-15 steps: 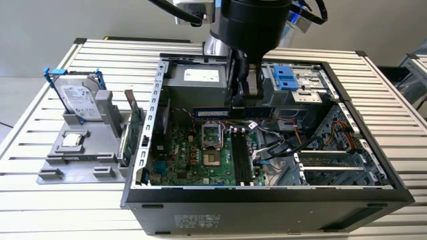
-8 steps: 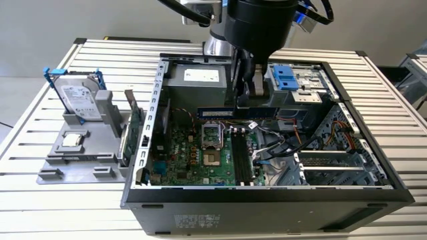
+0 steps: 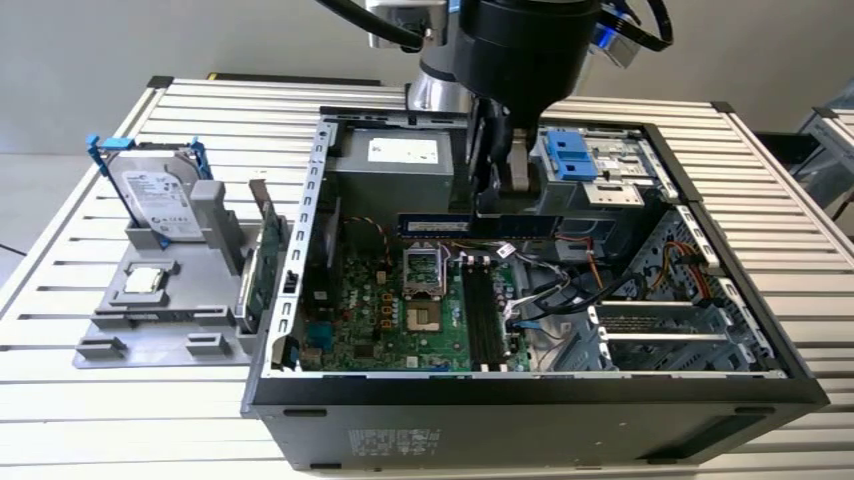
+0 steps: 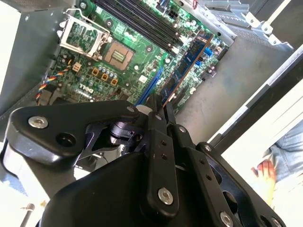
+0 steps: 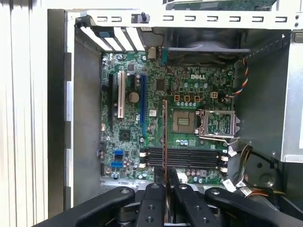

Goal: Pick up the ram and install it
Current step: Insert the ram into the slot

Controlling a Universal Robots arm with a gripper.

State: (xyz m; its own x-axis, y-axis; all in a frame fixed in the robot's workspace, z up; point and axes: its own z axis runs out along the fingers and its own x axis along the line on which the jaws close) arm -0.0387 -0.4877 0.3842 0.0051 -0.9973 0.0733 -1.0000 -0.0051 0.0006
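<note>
My gripper [image 3: 503, 205] is shut on the ram [image 3: 470, 225], a long thin dark blue stick held level above the motherboard [image 3: 400, 320] inside the open computer case [image 3: 534, 400]. In the second wrist view the ram [image 4: 189, 61] juts out past the gripper [image 4: 160, 108]. The first wrist view has the ram [image 5: 164, 132] edge-on, a thin line rising from the gripper [image 5: 165, 176] and crossing the black memory slots [image 5: 182, 157]. Those slots [image 3: 483, 315] lie below the held stick, and the ram is apart from them.
On the exterior view's left, a grey holder [image 3: 147, 320] carries a silver hard drive [image 3: 160, 200] with blue rails and a large green expansion card [image 3: 267, 250]. The CPU socket [image 5: 184, 121] sits beside the slots. Loose cables [image 3: 561, 290] run nearby. A person's hand [image 4: 265, 170] is outside the case.
</note>
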